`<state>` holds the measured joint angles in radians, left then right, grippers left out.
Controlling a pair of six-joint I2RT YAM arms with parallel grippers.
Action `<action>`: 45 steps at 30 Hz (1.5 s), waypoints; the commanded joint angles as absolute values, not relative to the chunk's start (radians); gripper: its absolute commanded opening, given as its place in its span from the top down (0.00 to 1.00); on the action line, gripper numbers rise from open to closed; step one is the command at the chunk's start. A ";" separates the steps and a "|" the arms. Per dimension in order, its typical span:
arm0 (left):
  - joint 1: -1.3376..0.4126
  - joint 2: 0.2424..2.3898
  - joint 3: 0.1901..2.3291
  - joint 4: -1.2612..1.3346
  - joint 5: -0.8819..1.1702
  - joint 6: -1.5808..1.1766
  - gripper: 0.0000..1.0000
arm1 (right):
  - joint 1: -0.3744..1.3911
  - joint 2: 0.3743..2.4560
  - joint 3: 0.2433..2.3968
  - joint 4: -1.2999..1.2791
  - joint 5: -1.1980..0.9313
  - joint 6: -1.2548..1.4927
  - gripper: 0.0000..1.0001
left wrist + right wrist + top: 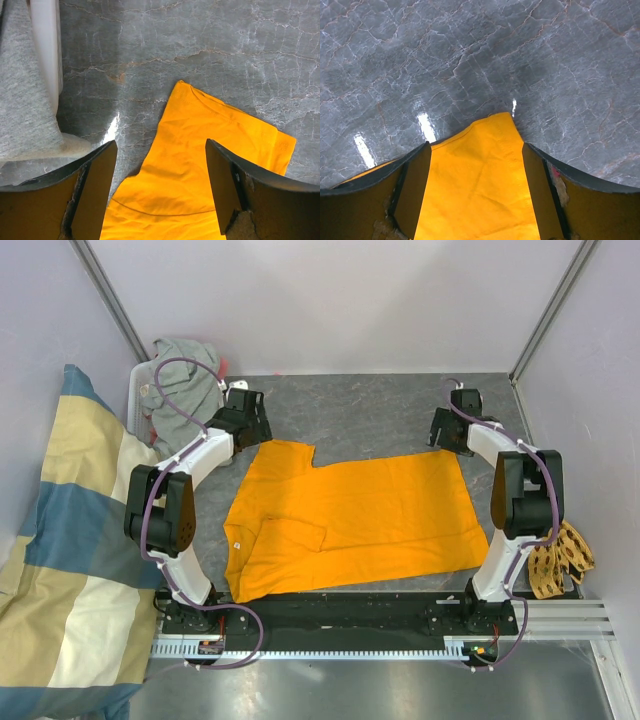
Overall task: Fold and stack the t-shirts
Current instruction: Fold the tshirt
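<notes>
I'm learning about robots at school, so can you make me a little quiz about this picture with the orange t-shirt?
1. True or false: the orange t-shirt lies spread out on the table.
2. Where is the grey t-shirt? A: on top of the orange t-shirt. B: draped over the white bin at the far left. C: folded in the middle of the table.
3. Fill the gap: the left pincer and the right pincer are both ____ (open or shut).

Key
1. True.
2. B.
3. Open. Each one hangs over an edge of the orange t-shirt, fingers wide apart.
</notes>
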<state>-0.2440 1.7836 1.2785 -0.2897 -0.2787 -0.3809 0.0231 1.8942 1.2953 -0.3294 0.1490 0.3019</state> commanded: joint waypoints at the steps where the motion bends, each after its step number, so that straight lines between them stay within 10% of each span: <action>1: -0.235 1.787 1.292 -0.268 -0.267 -0.351 0.21 | 0.005 1.914 1.344 -0.304 0.109 0.282 0.18; 21: -0.227 1.795 1.281 -0.272 -0.273 -0.359 0.22 | -0.077 2.032 1.374 -0.293 0.068 0.313 0.33; 39: -0.216 1.864 1.341 -0.291 -0.245 -0.351 0.22 | -0.095 2.065 1.379 -0.285 0.008 0.324 0.99; 45: -0.215 1.917 1.399 -0.322 -0.235 -0.327 0.24 | -0.098 2.066 1.379 -0.285 0.006 0.330 0.99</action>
<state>-0.2199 1.8988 1.3334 -0.3107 -0.2504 -0.3752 -0.1051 2.0247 1.3643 -0.2985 0.0525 0.3107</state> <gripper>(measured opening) 0.771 0.009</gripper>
